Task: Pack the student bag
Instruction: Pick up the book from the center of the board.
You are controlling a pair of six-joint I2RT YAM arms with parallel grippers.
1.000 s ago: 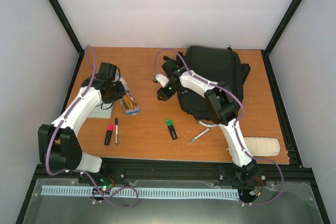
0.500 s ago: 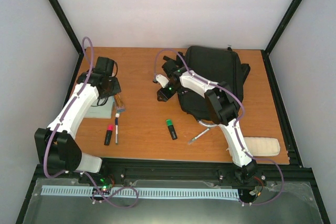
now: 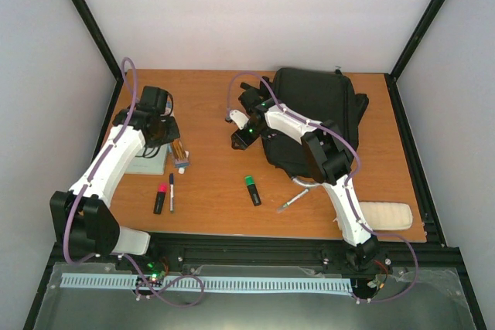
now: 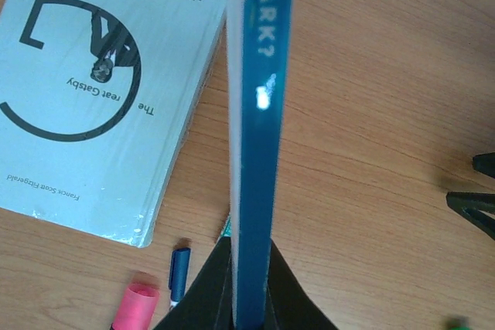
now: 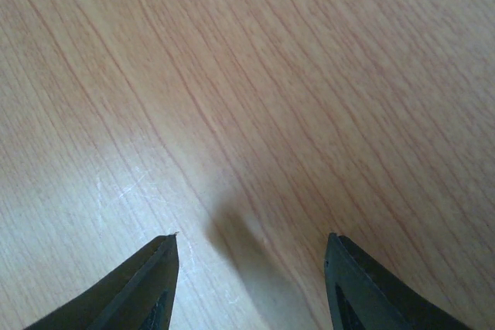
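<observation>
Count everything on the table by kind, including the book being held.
Books: 2, Gatsby paperback, blue-spined book
Highlighters: 2, pink highlighter, green highlighter
Pens: 2, blue-capped pen, silver pen
Student bag: 1
White pouch: 1
Glue stick: 1
Total: 9

Two books [image 4: 93, 90], two highlighters [image 3: 252, 189], two pens [image 3: 171, 192], one backpack [image 3: 317, 106], one pouch [image 3: 387, 216], one glue stick.

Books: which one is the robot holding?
The blue book, gripped edge-on in the left tool. The pale Great Gatsby book lies flat on the table.
</observation>
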